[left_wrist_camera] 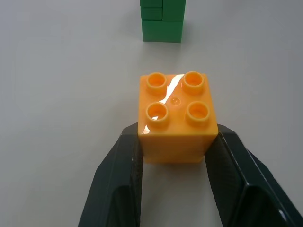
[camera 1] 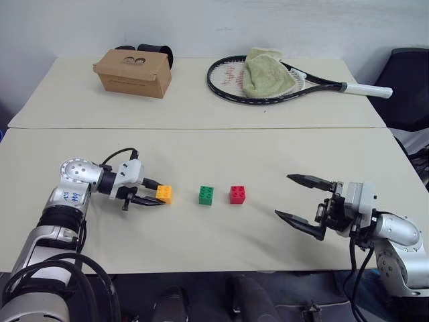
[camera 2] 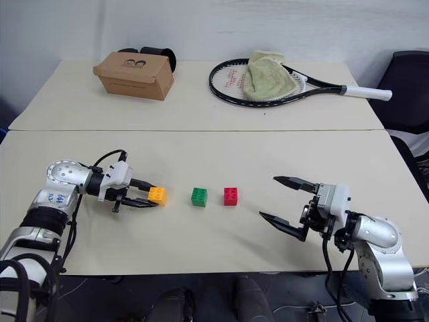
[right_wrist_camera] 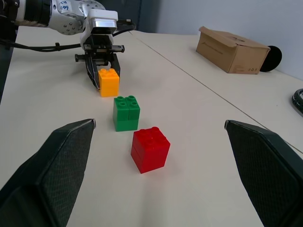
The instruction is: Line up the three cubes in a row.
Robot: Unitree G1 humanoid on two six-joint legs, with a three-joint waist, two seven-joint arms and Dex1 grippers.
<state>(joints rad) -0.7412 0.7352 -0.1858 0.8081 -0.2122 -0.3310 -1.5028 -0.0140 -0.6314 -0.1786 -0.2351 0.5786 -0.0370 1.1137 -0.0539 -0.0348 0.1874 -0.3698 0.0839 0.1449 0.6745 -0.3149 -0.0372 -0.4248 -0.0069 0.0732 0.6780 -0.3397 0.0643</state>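
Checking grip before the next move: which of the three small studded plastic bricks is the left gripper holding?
The orange-yellow plastic brick, at the row's left end, is clamped between the left gripper's black fingers. The green brick and red brick stand free.

Lab or office: plain tables (camera 1: 201, 144); office chair (camera 1: 410, 80)

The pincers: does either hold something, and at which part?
The left pincer holds the orange cube by its two opposite sides; the right pincer is open, holding nothing.
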